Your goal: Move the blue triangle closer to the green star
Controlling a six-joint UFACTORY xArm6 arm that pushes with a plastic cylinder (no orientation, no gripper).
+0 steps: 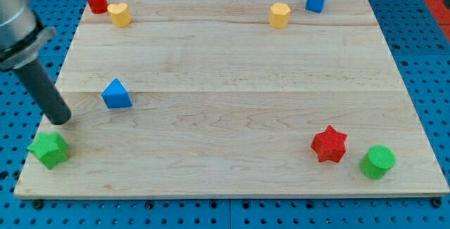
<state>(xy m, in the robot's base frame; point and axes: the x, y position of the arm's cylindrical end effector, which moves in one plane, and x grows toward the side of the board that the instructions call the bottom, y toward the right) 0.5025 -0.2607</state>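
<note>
While my tip rests on the desk | between blue triangle and green star, touching neither | rod only, no gripper in view

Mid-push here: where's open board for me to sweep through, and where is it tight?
The widest bare stretch is the board's middle, bordered by the blue triangle, yellow hexagon and red star. The bottom edge between green star and red star is also free. It is tight at the view's left, where my tip sits between blue triangle and green star.
</note>
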